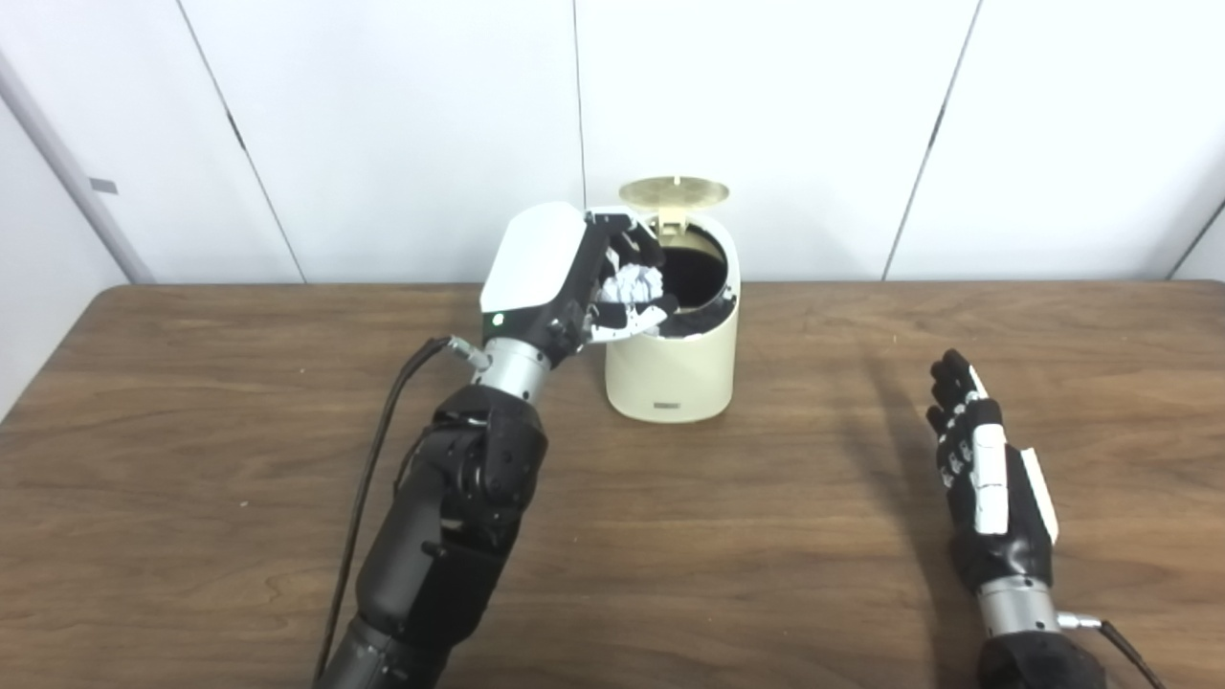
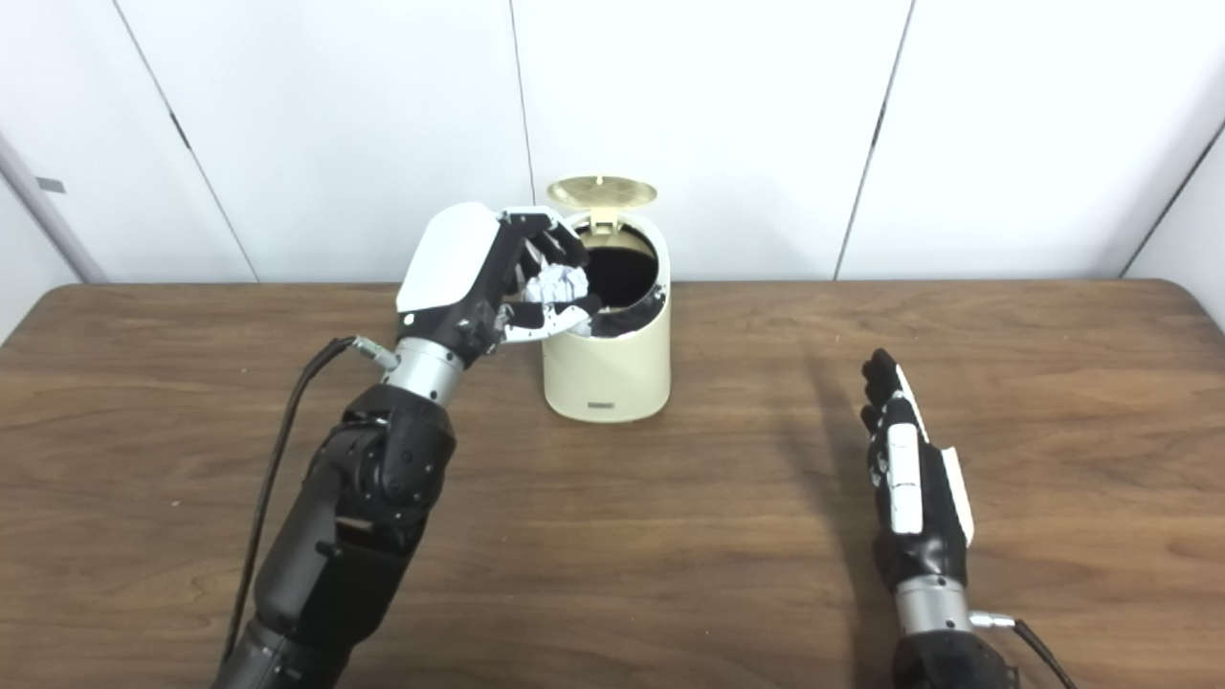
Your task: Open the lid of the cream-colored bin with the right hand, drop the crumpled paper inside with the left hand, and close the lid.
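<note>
Cream-colored cylindrical plastic bin [image 1: 672, 368] stands upright on the brown wood-grain table [image 1: 746, 536], far centre, close to the white panel wall [image 1: 766, 124]. Its round lid [image 1: 674, 192] is flipped up, hinged at the far edge, standing near vertical above the rim. The dark opening is exposed and tilts toward the near side.

Left hand [image 1: 584, 282] is raised off the table at the bin's left rim, white back plate facing left and up, fingers [image 2: 550, 239] curled toward the opening. It is pinching the white crumpled paper ball [image 1: 637, 283] between fingers and thumb. The paper sits right at the left edge of the opening, level with the rim, partly over the dark interior; still in the grasp, not inside the bin. Can't tell whether the paper or the thumb touches the rim.

Left forearm runs up from the bottom-left edge, with a black cable [image 1: 368, 478] looping alongside it down to the wrist connector.

Right hand [image 1: 986, 469] is on the near right of the table, well apart from the bin. It holds nothing: fingers extended and pointing toward the far side, roughly straight, lying close side by side, hand turned on edge. Can't tell if it rests on the table or hovers just above it; a shadow lies to its left.
</note>
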`<state>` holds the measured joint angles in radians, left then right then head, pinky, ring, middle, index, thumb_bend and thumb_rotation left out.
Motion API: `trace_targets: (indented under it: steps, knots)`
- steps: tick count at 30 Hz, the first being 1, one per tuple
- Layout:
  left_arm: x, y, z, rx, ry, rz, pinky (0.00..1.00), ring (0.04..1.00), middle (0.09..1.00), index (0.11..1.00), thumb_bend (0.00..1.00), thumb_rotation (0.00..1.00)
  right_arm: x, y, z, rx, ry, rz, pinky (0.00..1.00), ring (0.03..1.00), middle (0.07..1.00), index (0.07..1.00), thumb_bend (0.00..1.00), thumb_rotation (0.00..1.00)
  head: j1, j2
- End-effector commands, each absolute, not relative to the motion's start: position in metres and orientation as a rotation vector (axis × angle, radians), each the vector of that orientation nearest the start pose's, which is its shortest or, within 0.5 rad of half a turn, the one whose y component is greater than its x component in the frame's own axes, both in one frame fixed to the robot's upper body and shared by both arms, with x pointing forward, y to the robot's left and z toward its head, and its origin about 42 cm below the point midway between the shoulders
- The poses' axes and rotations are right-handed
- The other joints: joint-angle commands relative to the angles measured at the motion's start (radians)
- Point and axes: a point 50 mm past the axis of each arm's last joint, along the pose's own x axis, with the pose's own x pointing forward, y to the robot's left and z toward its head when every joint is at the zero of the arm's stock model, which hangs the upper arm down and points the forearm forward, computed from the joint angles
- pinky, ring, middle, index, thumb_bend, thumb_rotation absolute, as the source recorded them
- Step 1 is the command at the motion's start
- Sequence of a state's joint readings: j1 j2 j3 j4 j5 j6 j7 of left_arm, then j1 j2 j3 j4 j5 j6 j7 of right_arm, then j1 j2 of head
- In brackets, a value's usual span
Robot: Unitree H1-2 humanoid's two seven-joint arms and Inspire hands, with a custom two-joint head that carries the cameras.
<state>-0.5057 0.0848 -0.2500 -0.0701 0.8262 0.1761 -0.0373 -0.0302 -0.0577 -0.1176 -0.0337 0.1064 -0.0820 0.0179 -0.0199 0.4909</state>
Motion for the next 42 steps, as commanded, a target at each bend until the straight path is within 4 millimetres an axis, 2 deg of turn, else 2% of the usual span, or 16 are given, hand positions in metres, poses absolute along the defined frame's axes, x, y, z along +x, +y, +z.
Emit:
trace_targets:
  steps: [1, 15, 20, 42]
  knots:
    - [0.403, 0.124, 0.294, 0.927, -0.598, -0.027, 0.31, 0.417, 0.523, 0.519, 0.47, 0.00, 0.281, -0.252, 0.096, 0.073, -0.082, -0.094, 1.00, 0.989, 0.958, 0.956, 0.50, 1.00, -0.001, 0.001]
    - [0.421, 0.120, 0.290, 0.940, -0.604, -0.038, 0.32, 0.426, 0.538, 0.500, 0.47, 0.00, 0.280, -0.250, 0.091, 0.063, -0.065, -0.092, 0.99, 0.981, 0.958, 0.957, 0.52, 1.00, -0.004, -0.003]
    - [0.427, 0.116, 0.290, 0.948, -0.614, -0.034, 0.31, 0.416, 0.507, 0.517, 0.47, 0.00, 0.279, -0.250, 0.090, 0.061, -0.060, -0.092, 1.00, 0.989, 0.965, 0.965, 0.53, 1.00, -0.006, -0.006]
    - [0.441, 0.100, 0.293, 0.952, -0.629, -0.043, 0.32, 0.422, 0.536, 0.509, 0.47, 0.00, 0.278, -0.248, 0.084, 0.059, -0.048, -0.090, 1.00, 0.984, 0.958, 0.971, 0.53, 1.00, -0.017, -0.015]
